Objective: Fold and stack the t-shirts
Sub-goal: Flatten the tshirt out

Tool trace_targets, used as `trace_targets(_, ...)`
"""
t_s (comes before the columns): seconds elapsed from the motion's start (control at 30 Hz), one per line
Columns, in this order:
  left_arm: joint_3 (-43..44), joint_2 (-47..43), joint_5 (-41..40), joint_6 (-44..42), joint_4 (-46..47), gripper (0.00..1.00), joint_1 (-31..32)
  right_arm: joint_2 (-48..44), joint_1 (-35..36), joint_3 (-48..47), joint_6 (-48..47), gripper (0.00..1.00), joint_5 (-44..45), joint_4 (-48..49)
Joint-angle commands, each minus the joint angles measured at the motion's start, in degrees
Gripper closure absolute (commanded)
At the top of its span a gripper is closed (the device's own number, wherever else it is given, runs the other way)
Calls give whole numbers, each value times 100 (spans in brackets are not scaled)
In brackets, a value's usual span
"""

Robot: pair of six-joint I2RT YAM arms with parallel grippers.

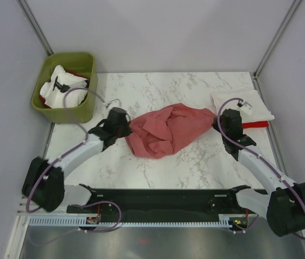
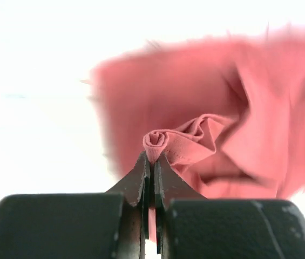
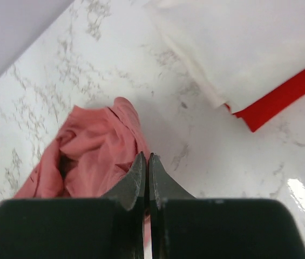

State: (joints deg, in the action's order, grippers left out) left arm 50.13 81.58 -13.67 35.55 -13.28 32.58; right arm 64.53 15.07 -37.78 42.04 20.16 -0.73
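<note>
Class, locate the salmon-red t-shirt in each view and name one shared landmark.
Top external: salmon-red t-shirt crumpled at the centre of the table.
Left wrist: centre and right, fold pinched in left gripper.
Right wrist: lower left, edge in right gripper.
Landmark: folded cream-white shirt, right edge of top view, upper right of right wrist; not in left wrist.

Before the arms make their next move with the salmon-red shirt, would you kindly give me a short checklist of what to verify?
1. The left claw is shut on a bunched fold of the salmon-red t-shirt: ok.
2. The right claw is shut on its other end: ok.
3. Shirt lies flat on the marble table: not ok, crumpled.
4. The cream-white t-shirt lies folded on the bright red t-shirt: ok.
5. Which seam or corner each claw holds: cannot tell.
</note>
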Motion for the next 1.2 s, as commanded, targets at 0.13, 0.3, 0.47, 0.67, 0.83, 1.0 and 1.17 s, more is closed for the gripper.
trace_targets(0.13, -1716, -3612, -1655, 1744, 133, 98, -806, -714, -364, 342, 568, 100, 524, 91)
trace_targets(0.3, -1972, -4518, -2376, 2254, -324, 76, -797, -591, -356, 271, 577, 100, 454, -93)
trace_targets(0.47, -1858, -4590, -2324, 2088, -404, 2, -762, -740, -356, -28, 447, 63, 849, -797)
trace_targets(0.67, -1752, -4258, -2202, 1500, -45, 0, -534, -1022, -215, 26, -397, 49, -124, -42)
trace_targets(0.83, -1226, -2896, -586, 368, 616, 3, -507, 268, 564, -545, -1276, 48, -1180, 224)
trace_targets(1.0, -584, -1243, 477, 31, 677, 10, -507, 1982, 1314, -1609, -1682, 45, -1365, -356)
trace_targets(1.17, -399, -591, 971, -39, 809, 12, -507, 3036, 1349, -1952, -1664, 45, -1998, -375)
